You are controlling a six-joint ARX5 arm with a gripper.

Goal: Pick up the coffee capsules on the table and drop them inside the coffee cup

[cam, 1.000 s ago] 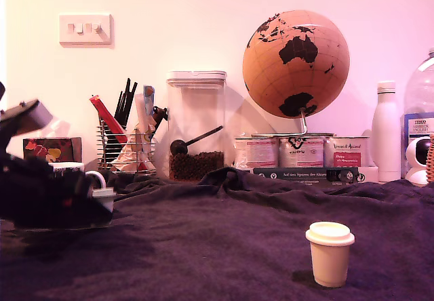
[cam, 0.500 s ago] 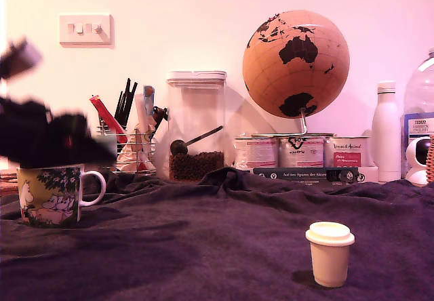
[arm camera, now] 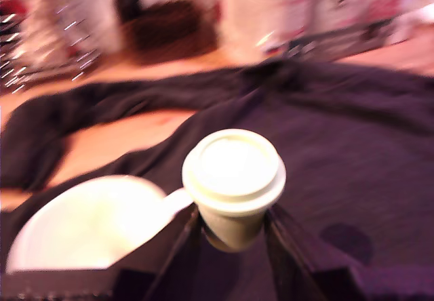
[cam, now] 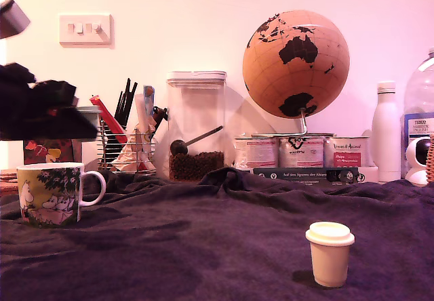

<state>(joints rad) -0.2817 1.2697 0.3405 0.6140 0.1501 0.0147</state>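
In the wrist view my gripper (arm camera: 234,236) is shut on a cream coffee capsule (arm camera: 234,172), held upright by its tapered body between the dark fingers (arm camera: 293,250). It hangs just beside the coffee cup's white opening (arm camera: 27,230). In the exterior view the blurred dark gripper (cam: 81,121) hovers above the coffee cup (cam: 51,194), which stands at that view's left on the table (cam: 203,240). Another capsule (cam: 329,253) stands upright, rim up, near the front right.
Along the back wall stand a wire holder of pens (cam: 125,142), a clear jar of coffee beans (cam: 196,126), round tins (cam: 298,150), a globe (cam: 296,64), a white bottle (cam: 386,131) and a large plastic bottle (cam: 420,111). The cloth bunches into folds mid-table (cam: 224,177).
The arm has lifted from low over the cloth at the exterior view's left, uncovering the coffee cup, and now hangs above it. The capsule at the front right has not moved.
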